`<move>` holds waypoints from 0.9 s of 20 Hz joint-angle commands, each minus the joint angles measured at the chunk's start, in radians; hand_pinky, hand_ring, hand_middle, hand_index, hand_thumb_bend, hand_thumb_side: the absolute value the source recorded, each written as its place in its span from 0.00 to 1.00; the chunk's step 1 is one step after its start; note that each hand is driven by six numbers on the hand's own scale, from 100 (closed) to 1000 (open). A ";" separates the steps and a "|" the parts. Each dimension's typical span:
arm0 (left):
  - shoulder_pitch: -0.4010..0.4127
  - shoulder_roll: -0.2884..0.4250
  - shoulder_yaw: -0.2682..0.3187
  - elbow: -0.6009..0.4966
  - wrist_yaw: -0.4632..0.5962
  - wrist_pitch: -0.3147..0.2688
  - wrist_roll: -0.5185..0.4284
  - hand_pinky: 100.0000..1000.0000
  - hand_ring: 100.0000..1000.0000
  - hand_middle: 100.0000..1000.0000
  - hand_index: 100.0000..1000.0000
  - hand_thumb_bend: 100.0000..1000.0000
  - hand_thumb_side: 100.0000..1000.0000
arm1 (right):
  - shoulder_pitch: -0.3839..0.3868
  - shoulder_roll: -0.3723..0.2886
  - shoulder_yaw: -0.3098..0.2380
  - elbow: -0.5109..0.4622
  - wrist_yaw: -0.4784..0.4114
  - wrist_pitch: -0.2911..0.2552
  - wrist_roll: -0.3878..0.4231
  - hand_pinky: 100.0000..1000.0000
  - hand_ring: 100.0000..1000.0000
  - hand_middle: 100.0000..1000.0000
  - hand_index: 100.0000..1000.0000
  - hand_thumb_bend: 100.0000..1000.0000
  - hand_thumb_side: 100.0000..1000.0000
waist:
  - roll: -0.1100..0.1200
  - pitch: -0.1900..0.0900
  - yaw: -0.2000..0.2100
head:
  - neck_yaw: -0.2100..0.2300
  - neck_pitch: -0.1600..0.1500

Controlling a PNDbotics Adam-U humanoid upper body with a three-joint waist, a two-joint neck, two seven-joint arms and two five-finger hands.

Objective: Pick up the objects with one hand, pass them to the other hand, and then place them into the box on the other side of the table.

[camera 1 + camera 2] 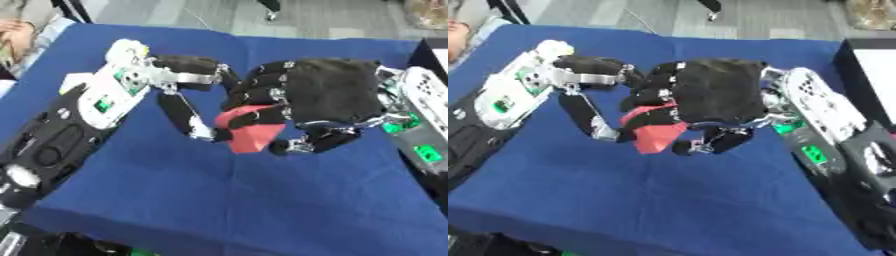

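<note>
Handover happening mid-desk (262, 200): right hand (328, 95) fingers curling on red obj (254, 136), left hand (188, 90) probably pinching too; boxing left.

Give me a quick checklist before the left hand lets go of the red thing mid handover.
1. Right hand fingers curled over the red object: ok.
2. Left hand fingers at the object too: ok.
3. Object lifted off the blue tablecloth: ok, it seems held above it.
4. Right thumb under the object: cannot tell, partly hidden.
5. Box on the right side in view: ok, only its edge shows.
6. Room inside the box: cannot tell.
</note>
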 commanded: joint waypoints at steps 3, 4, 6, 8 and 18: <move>-0.018 0.009 0.003 -0.023 0.018 -0.136 -0.147 0.77 0.61 0.52 0.69 0.00 0.42 | -0.016 0.001 -0.013 0.006 0.051 -0.082 0.042 0.76 0.82 0.84 0.83 0.35 0.04 | 0.002 -0.018 0.000 | 0.001 0.005; -0.019 0.008 0.003 -0.024 0.020 -0.135 -0.147 0.77 0.61 0.52 0.69 0.00 0.43 | -0.016 0.002 -0.014 0.007 0.060 -0.082 0.034 0.76 0.82 0.83 0.82 0.36 0.04 | 0.002 -0.018 0.000 | 0.001 0.005; -0.019 0.007 0.000 -0.028 0.024 -0.132 -0.147 0.77 0.61 0.52 0.69 0.00 0.43 | -0.015 0.003 -0.015 0.011 0.078 -0.082 0.018 0.75 0.82 0.83 0.82 0.36 0.04 | 0.002 -0.018 0.001 | 0.001 0.005; -0.020 0.006 -0.003 -0.032 0.028 -0.130 -0.147 0.77 0.61 0.52 0.69 0.00 0.43 | -0.015 0.004 -0.014 0.015 0.097 -0.082 0.005 0.75 0.81 0.83 0.82 0.36 0.04 | 0.002 -0.018 0.001 | 0.001 0.005; -0.025 0.000 -0.007 -0.040 0.036 -0.126 -0.147 0.78 0.61 0.52 0.69 0.00 0.42 | -0.013 0.007 -0.019 0.032 0.168 -0.080 -0.072 0.71 0.76 0.70 0.80 0.36 0.02 | 0.002 -0.018 0.000 | 0.003 0.005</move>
